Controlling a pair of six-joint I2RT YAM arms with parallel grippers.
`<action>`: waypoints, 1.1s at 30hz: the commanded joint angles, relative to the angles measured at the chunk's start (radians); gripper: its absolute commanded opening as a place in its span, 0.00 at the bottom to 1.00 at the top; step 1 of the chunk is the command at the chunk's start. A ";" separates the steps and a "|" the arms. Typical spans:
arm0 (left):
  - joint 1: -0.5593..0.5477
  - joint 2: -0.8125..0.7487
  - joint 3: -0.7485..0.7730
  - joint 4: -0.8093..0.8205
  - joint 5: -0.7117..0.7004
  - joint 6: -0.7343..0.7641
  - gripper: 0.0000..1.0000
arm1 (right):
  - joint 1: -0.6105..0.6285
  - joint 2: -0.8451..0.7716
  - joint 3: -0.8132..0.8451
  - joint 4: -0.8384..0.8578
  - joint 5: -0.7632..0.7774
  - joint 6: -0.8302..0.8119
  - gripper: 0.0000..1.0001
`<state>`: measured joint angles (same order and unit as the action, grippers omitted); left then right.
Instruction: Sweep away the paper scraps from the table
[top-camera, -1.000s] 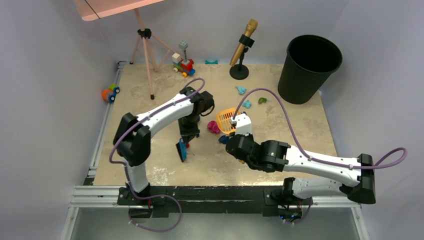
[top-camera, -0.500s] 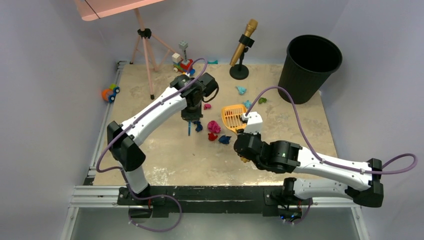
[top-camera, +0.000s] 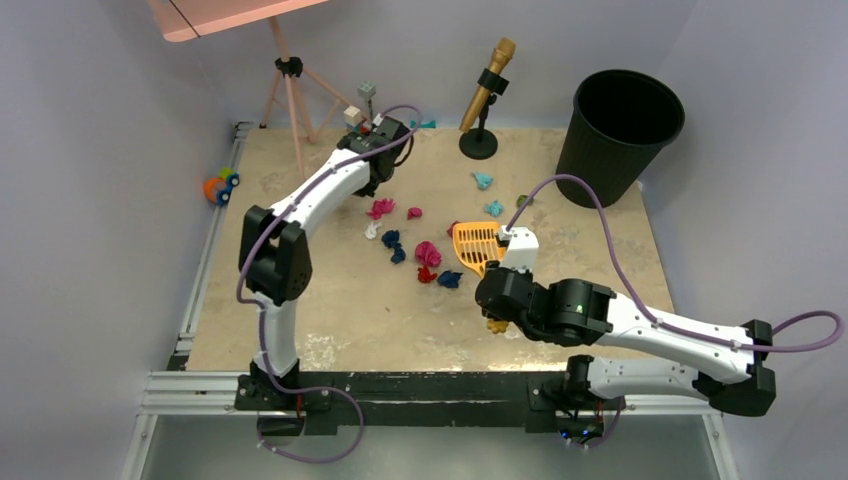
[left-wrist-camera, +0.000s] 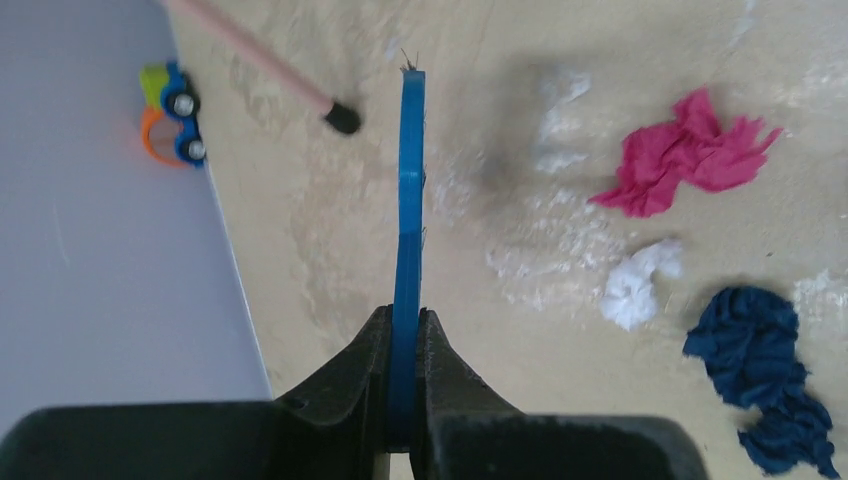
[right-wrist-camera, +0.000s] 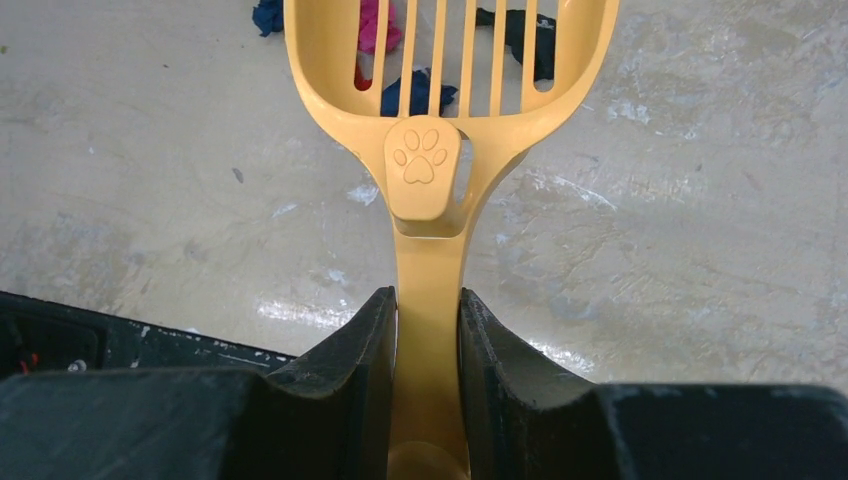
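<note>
The table (top-camera: 320, 300) carries the scraps in two lots: a main scatter mid-table between your two tools, and a few teal and green ones (top-camera: 494, 208) further back towards the bin (top-camera: 618, 135). You look to be at the set-up of a sweep, not the stroke itself. The left gripper (left-wrist-camera: 405, 320) sits at the far left of the scatter, its fingers clamped tight on the blue brush (left-wrist-camera: 409, 200), which seems to be held off the surface. The right gripper (right-wrist-camera: 428, 310) is closed on the handle of the scoop (right-wrist-camera: 423, 170), whose mouth lies just right of the scatter. The next move, as I judge it, calls for you to lower the brush behind the pink scrap (left-wrist-camera: 690, 155), the white one (left-wrist-camera: 635, 290) and the navy one (left-wrist-camera: 765, 370), then draw them across to the scoop while it stays flat. The top view alone shows the back scraps and the gap from brush to scoop. Only the wrist views show the grips. Through the scoop's slots you see pink, red and navy bits – the top view places them beside the scoop, not in it.
</note>
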<state>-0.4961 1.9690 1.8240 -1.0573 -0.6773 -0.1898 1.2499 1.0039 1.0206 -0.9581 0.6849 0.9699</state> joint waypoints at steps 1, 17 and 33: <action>-0.015 0.137 0.103 0.188 0.049 0.311 0.00 | 0.000 -0.038 -0.006 -0.013 -0.017 0.056 0.00; -0.192 -0.013 0.051 -0.076 0.742 0.206 0.00 | 0.000 -0.041 0.036 -0.052 0.053 0.057 0.00; -0.191 -0.042 0.149 0.185 0.345 0.338 0.00 | 0.000 -0.111 0.037 -0.094 0.072 0.071 0.00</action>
<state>-0.6865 1.9045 1.9057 -1.0630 -0.2783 0.0772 1.2499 0.9176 1.0187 -1.0245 0.6983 1.0138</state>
